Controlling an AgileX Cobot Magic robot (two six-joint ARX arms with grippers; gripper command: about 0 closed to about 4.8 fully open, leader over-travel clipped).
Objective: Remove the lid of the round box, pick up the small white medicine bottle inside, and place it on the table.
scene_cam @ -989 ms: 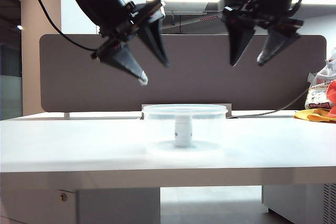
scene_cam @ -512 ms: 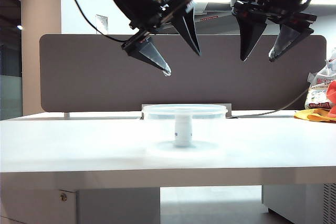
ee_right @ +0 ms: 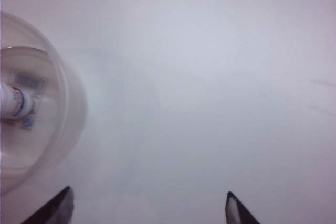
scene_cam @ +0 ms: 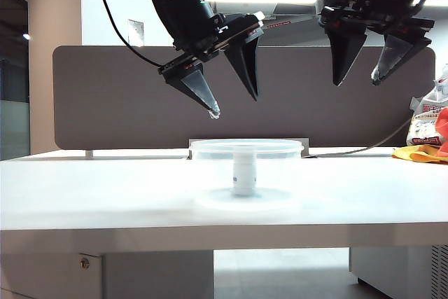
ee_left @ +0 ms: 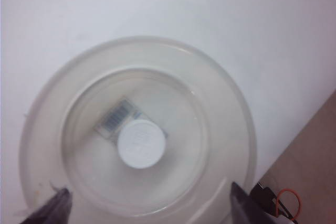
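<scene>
While both arms hang up high, I count one tub, one lid, one bottle.
From my remote seat: left gripper [scene_cam: 231, 103] hovers spread wide above the round box [scene_cam: 246, 170], lid [scene_cam: 246, 145] on, small white medicine bottle [scene_cam: 243, 176] upright inside. Right gripper [scene_cam: 362, 80] hangs spread and empty, off right. White table [scene_cam: 105, 194], brown partition [scene_cam: 105, 96] behind, bags [scene_cam: 428, 134] far right.
</scene>
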